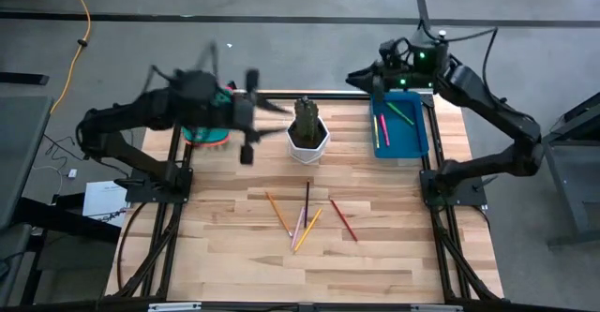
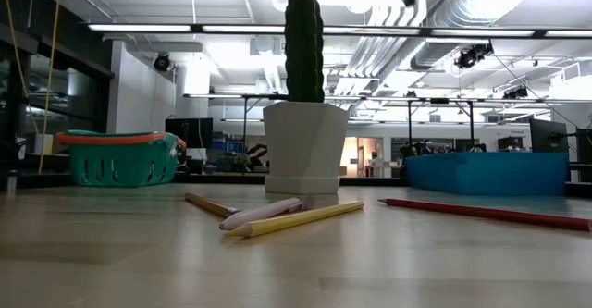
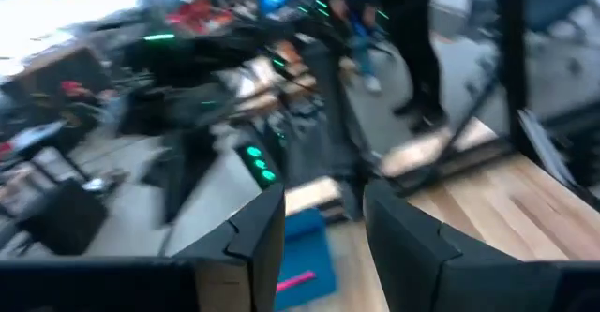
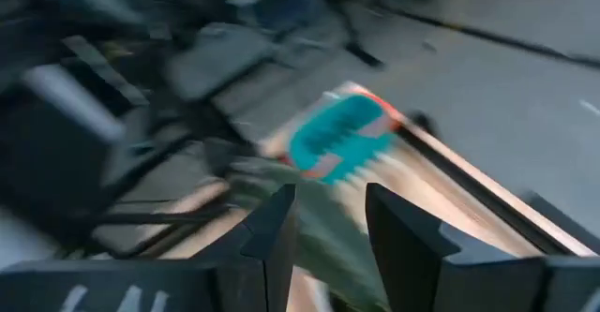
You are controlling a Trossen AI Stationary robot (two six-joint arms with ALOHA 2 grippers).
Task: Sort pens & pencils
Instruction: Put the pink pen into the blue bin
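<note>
Both tools are spread and empty, the left tool (image 1: pixel 251 115) and right tool (image 1: pixel 361 78) up beside the cactus pot (image 1: pixel 307 136) (some pens (image 1: pixel 386 125) already sit in the blue tray (image 1: pixel 418 139)), so next one must reach down to the pencils (image 1: pixel 305 220) in front of the pot.

No legible text, label, brand, number or sign appears in any view. The sheet of paper (image 1: pixel 105 200) lying on the floor beside the table carries dark print, but it is too small to read. Pale marks along the lower edge of the right wrist view are too blurred to read as characters.
</note>
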